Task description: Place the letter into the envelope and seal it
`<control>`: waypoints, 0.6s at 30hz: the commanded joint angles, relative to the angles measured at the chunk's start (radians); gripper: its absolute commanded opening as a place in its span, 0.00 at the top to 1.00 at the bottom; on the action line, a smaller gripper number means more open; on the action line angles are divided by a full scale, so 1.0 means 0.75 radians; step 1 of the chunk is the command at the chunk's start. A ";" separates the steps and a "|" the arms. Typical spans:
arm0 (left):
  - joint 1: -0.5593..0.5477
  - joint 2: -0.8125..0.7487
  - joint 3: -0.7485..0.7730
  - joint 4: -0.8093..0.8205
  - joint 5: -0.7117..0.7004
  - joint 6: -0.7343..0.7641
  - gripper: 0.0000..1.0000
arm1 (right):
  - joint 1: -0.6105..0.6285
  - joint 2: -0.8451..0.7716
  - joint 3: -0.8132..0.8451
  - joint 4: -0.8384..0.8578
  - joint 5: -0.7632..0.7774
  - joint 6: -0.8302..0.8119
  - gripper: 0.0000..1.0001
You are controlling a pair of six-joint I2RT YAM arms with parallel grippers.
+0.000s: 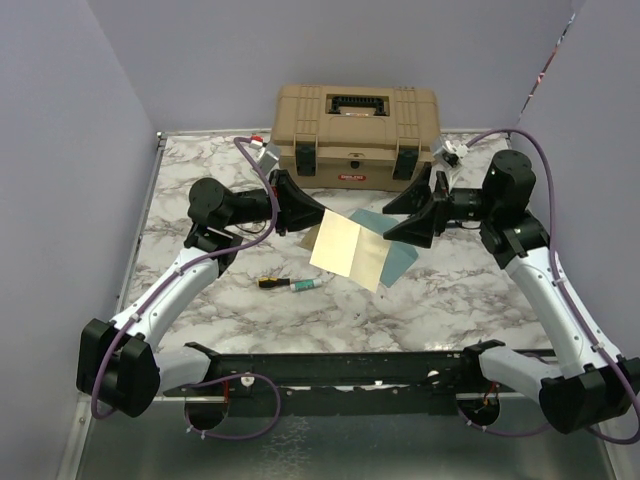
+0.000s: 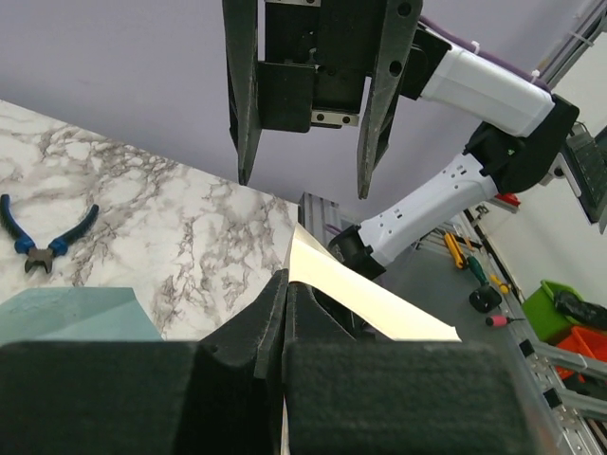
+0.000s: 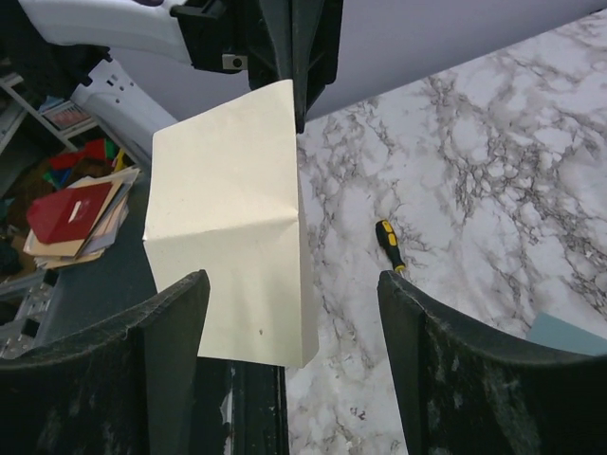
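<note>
Letter held up over the envelope; one gripper pinching it, the other spread.
Top view: left gripper [image 1: 305, 215] holds the letter [image 1: 350, 252] tilted above the envelope [image 1: 402, 262] lying on the bench [image 1: 450, 300]. Left wrist: jaws pressed together on the letter's edge. Right wrist: right gripper [image 3: 294, 303] spread, facing the letter, not touching it.

I count one letter [image 1: 348, 250], one envelope [image 1: 402, 258], one tan case [image 1: 357, 133] at the desk's [image 1: 480, 300] far edge, one screwdriver [image 1: 270, 283], one teal pen [image 1: 308, 285], one pair of pliers [image 2: 40, 254].

Letter [image 1: 345, 250] matt cream paper; envelope [image 1: 400, 258] matt teal paper; table [image 1: 450, 300] smooth, marble-patterned.
</note>
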 commanded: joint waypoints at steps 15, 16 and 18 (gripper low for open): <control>-0.002 -0.004 0.028 0.024 0.100 0.070 1.00 | 0.148 0.117 0.073 -0.311 0.034 -0.225 0.44; -0.003 -0.003 0.026 0.024 0.098 0.070 1.00 | 0.149 0.117 0.073 -0.314 0.034 -0.228 0.47; -0.004 -0.005 0.024 0.024 0.094 0.068 1.00 | 0.150 0.114 0.075 -0.325 0.032 -0.237 0.55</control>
